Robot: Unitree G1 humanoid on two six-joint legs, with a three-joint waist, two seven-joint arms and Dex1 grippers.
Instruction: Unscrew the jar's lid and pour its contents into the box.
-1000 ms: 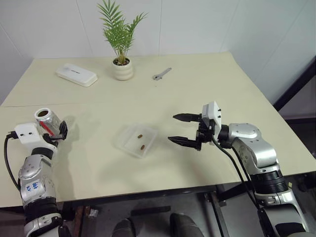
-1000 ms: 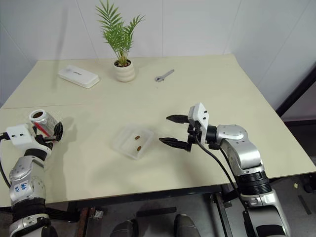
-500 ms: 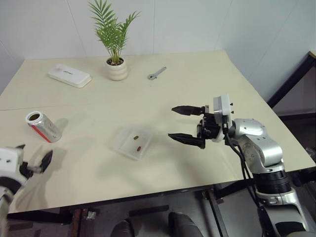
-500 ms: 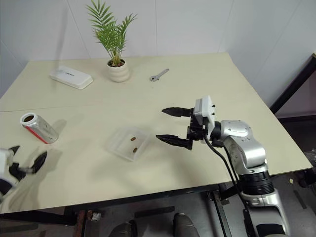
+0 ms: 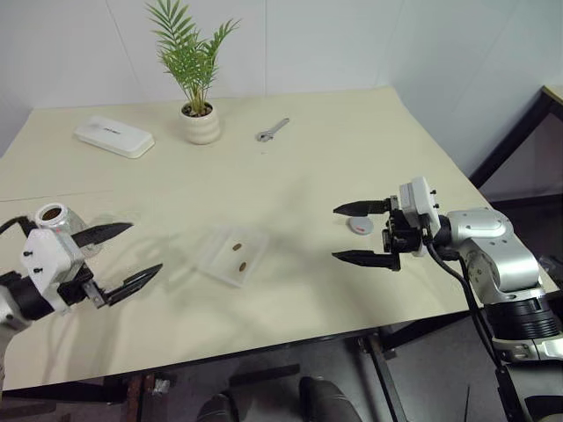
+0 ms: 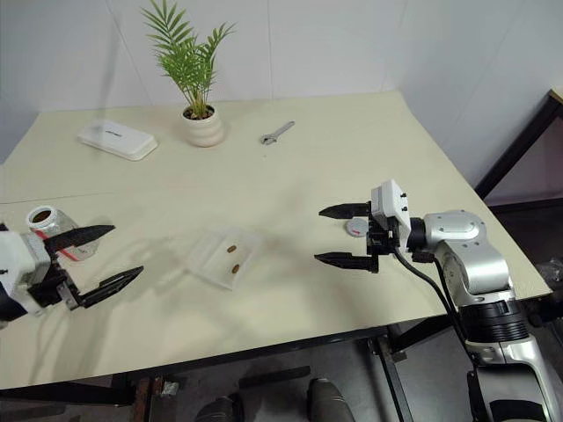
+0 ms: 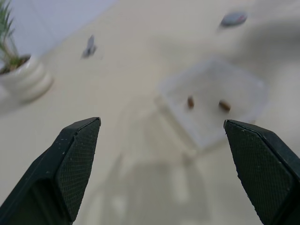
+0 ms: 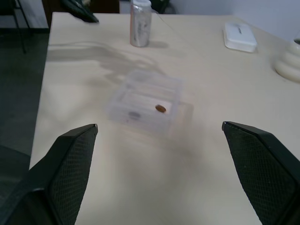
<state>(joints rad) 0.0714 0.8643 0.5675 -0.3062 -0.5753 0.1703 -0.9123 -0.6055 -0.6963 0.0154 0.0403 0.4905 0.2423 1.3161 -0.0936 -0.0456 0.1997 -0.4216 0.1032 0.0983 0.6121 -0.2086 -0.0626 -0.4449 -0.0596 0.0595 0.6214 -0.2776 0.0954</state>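
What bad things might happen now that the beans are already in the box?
1. The left gripper hangs open right beside the open jar, which stands near the table's edge; a bump might knock it over or off.
2. The lid lies on the table near the right gripper's open fingers; a swing may push it away.
3. The box looks light; a knock could spill the beans.

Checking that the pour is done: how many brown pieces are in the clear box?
2, both lying in the box: one brown piece nearer the plant side, the other piece just in front of it, nearer the table's front edge.

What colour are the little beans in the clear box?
Dark brown. The two beans in the box show best in the left wrist view.
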